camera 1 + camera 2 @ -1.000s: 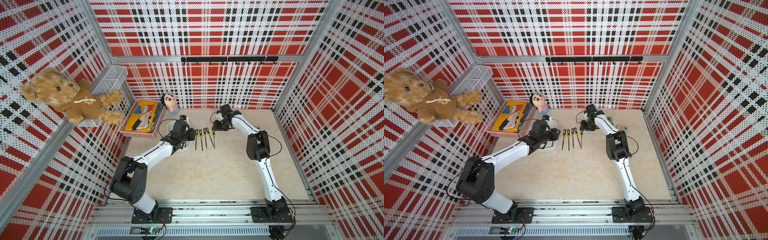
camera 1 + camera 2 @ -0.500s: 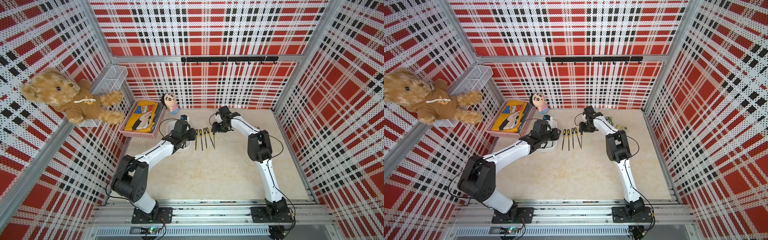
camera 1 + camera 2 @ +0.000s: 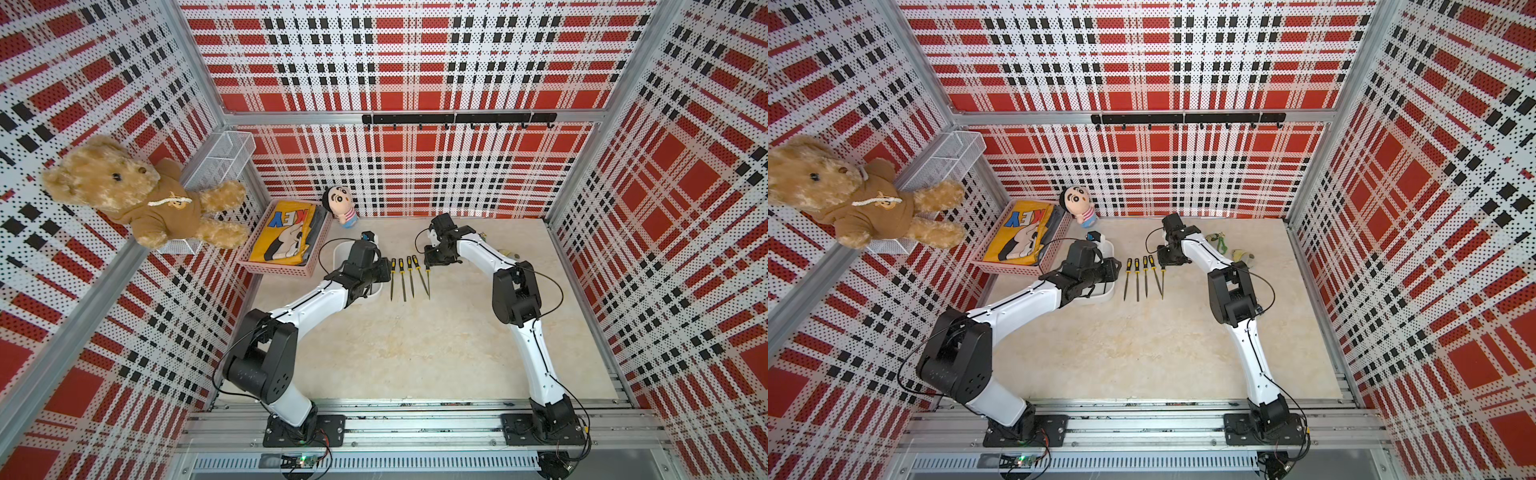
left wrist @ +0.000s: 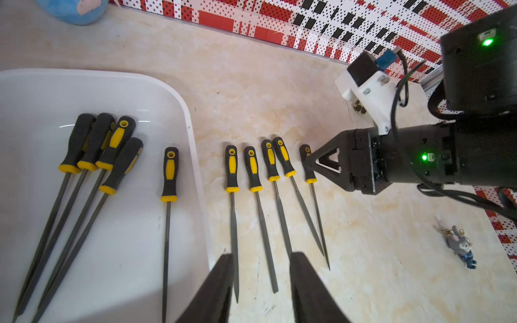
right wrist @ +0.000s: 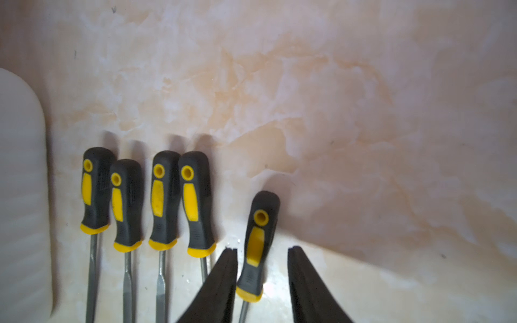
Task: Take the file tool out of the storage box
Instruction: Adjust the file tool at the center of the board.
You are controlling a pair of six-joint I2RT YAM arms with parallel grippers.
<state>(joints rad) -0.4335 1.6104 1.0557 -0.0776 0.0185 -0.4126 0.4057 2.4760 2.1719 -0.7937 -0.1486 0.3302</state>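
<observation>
— Marbled surface point(image 3: 415, 340) first: why is the white storage box point(image 4: 56, 89) by the left arm?
— Probably for reach. Five files point(image 4: 169, 173) lie inside, five in a row just beside it.
— Pincers?
— Right pincer point(image 5: 262, 249) straddles the end file's handle point(image 5: 263, 207), jaws parted, not gripping. Left pincer point(image 4: 263, 255) gapes empty over the blades.

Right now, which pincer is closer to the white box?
Left. The left pincer hovers just beside the storage box rim. The right pincer is farther off, beyond the row of files, straddling the last file at its handle.
</observation>
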